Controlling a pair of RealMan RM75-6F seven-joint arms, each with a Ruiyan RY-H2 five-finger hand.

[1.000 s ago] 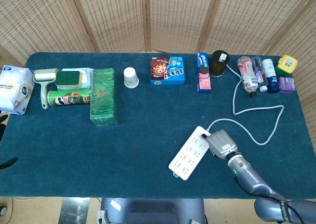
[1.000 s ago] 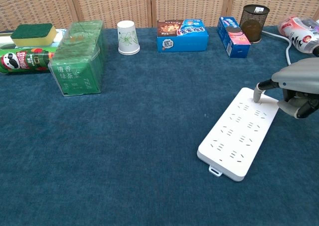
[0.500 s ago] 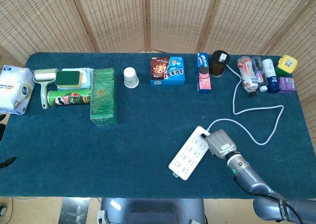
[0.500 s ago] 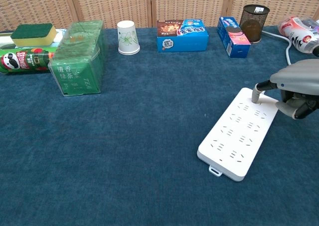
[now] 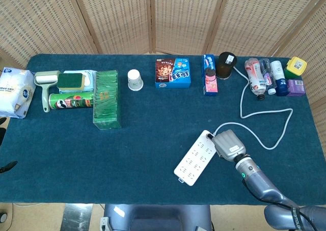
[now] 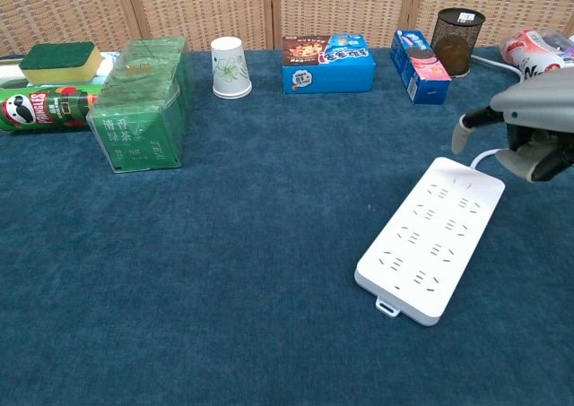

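A white power strip (image 5: pixel 195 158) (image 6: pixel 430 240) lies slantwise on the blue cloth at the near right. Its white cable (image 5: pixel 270 134) loops off to the back right. My right hand (image 5: pixel 228 144) (image 6: pixel 538 124) hovers over the strip's far end, palm down, and holds nothing. One finger (image 6: pixel 461 135) points out to the left, its tip just above the strip and clear of it; the other fingers curl under the palm. My left hand's fingertips show at the left edge of the head view.
Along the back stand a green tea box (image 5: pixel 107 99), a Pringles can (image 5: pixel 71 100), a sponge (image 5: pixel 71 80), a paper cup (image 5: pixel 134 80), a cookie box (image 5: pixel 173 72), a blue carton (image 5: pixel 209 75), a mesh cup (image 5: pixel 226 64) and several bottles (image 5: pixel 262 75).
My right hand has risen from the power strip; its outstretched finger, which touched the strip's far end, now hangs above it. The strip has not moved.
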